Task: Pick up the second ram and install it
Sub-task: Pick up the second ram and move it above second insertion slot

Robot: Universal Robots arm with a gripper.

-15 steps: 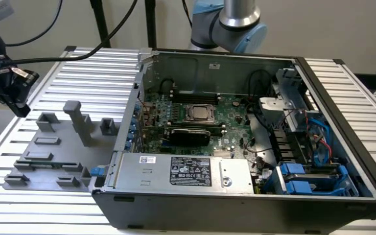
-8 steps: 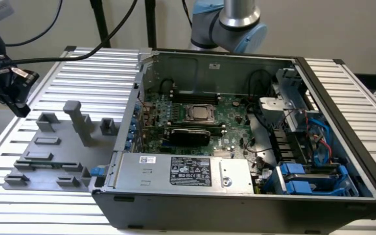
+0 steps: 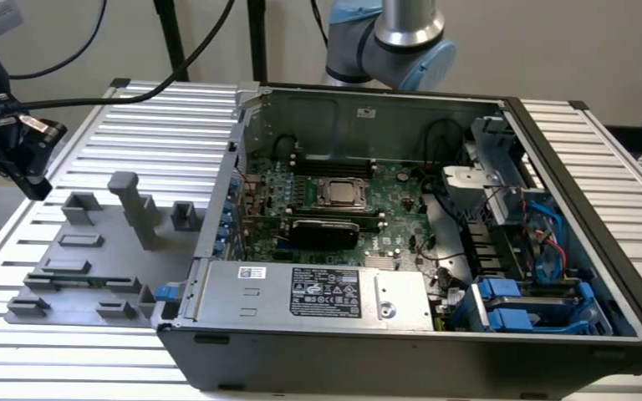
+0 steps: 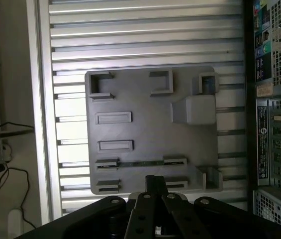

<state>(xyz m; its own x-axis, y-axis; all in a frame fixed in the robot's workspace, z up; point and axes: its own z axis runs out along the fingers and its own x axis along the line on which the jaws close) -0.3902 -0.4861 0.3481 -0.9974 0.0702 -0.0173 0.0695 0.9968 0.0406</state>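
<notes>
Now then, the second ram sits on its edge in the grey holder tray, a thin strip bridged between two small cradles, one row in from the tray's edge, and the outer row beside it looks empty. Hovering over that same edge is the gripper, its fingers drawn together with nothing between them, so the stick is untouched and the pick is yet to be made. For a clean grab, I'd judge the fingers need to spread, line up square across the board's thin faces and come down at mid-length, between the cradles rather than onto them. A skewed or off-centre pinch could tilt the stick or jam it in its seats. A straight lift matters too, since a thin board won't like twisting. The tray lies on the slatted worktop toward the exterior view's left, just beside the open computer case, whose motherboard sits well apart from the gripper.
</notes>
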